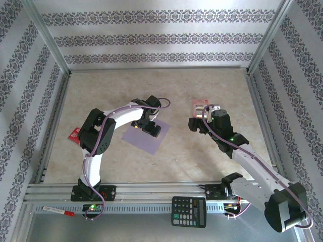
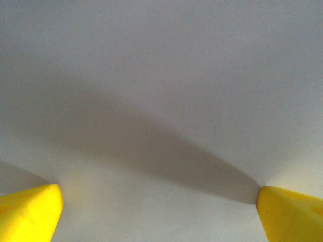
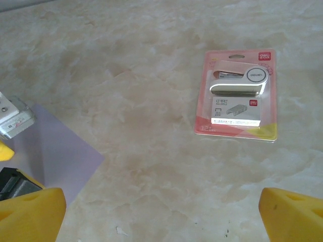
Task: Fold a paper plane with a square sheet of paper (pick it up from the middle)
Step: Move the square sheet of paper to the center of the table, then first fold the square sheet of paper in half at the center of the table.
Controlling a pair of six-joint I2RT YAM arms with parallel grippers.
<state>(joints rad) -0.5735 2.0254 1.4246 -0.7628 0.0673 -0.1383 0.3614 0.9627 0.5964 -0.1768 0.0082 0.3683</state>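
We saw the sheet [image 1: 146,138] lying flat on the counter [image 1: 166,85], a little left of its middle, with one corner pointing toward the near edge. The left tool [image 1: 150,126] was down over the sheet's far part. In its wrist view the left tool [image 2: 159,206] stood wide open, both yellow fingertips [image 2: 30,214] low against the pale lavender sheet [image 2: 161,75] and nothing caught between them. We could not tell whether the tips touched the paper.

The right tool [image 1: 198,124] was right of the sheet and clear of it, over bare counter. Its own view showed the right tool [image 3: 161,217] wide open and empty, with a corner of the sheet [image 3: 55,151] at the left and a stapler packet [image 3: 237,96] flat on the counter beyond. From above, that stapler packet [image 1: 200,107] lay just behind the right tool. A red packet [image 1: 74,135] sat by the counter's left edge, and a calculator [image 1: 189,210] rested at the near edge.
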